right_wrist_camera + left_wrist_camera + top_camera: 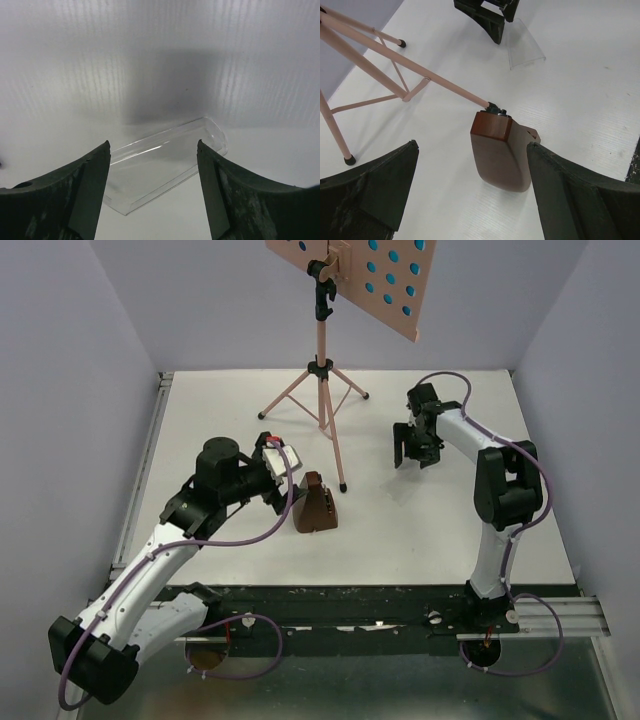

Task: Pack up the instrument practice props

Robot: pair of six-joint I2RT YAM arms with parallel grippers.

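The brown pyramid metronome stands on the white table, beside a foot of the salmon-pink tripod music stand. Blue shows through the holes of the stand's desk; the music sheets themselves are hidden. My left gripper is open just left of the metronome. In the left wrist view the metronome sits ahead between the spread fingers, close to the right one. The clear cover lies flat on the table, off the metronome. My right gripper hangs open over it, apart from it.
The stand's three legs spread over the back middle of the table, one foot right by the metronome. Grey walls close in the left, back and right. A black rail runs along the near edge.
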